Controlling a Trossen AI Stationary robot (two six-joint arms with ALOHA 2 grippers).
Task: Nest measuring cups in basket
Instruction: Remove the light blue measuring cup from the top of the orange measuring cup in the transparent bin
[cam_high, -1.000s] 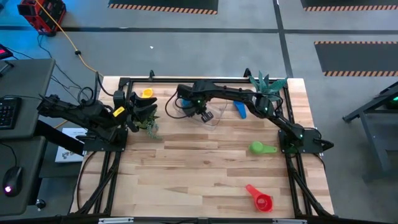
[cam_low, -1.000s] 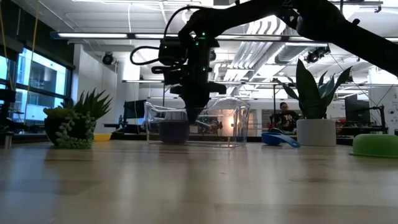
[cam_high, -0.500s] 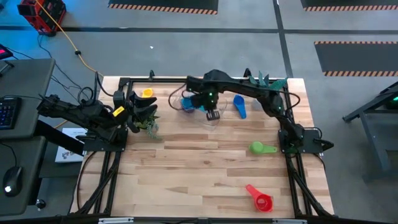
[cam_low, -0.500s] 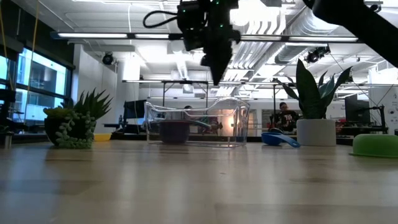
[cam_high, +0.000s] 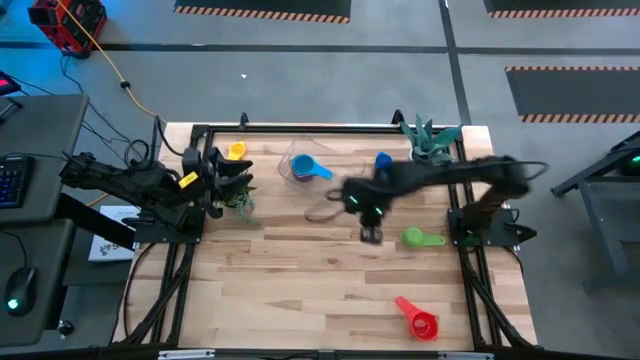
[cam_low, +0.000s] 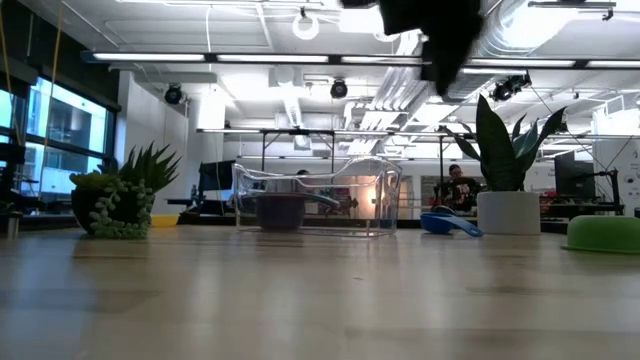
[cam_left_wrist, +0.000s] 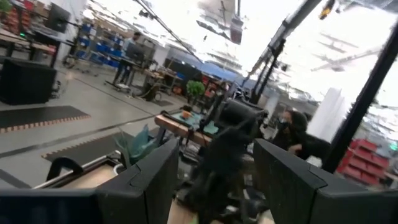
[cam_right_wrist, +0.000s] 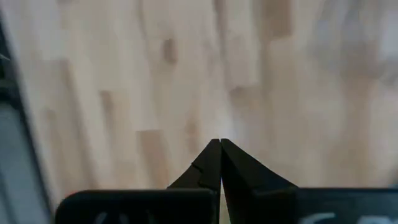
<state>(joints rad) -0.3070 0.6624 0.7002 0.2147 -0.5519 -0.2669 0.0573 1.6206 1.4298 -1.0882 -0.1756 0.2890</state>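
Wooden table (cam_high: 300, 270) seen from above, with a busy workshop room beyond it in the level view. Near the far middle, clear basket (cam_high: 322, 195), with a blue cup (cam_high: 304, 168) apparently resting inside at its left end. Elsewhere on the wood, well apart from one another:

- yellow cup (cam_high: 236, 150) near the far left corner
- dark blue cup (cam_high: 383, 161) beside a leafy plant in a white pot (cam_high: 432, 143)
- green cup (cam_high: 417, 238) toward the right edge
- red cup (cam_high: 420, 322) near the front

Right gripper (cam_high: 371, 234), fingers pressed fully together and carrying nothing, raised over bare wood between the basket and the green cup, just beside that cup. Left gripper (cam_high: 228, 180), fingers spread apart and empty, parked at the left edge next to a small succulent (cam_high: 240, 203).

Likely next step: picking up the green cup. Possible trouble from here:

- Coming down with fingers closed would probably strike the cup and skid it away instead of grasping it.
- Pinching the rounded bowl off-centre could make such a light cup squirt out or tip, so the short handle or the rim looks the safer hold.
- Hard to judge the basket's see-through walls: a low approach could clip the rim and shove the whole basket.
- Releasing too high could bounce the cup out, or leave it beside the blue cup rather than nested in it.
- Wrong order of sizes would also prevent nesting.
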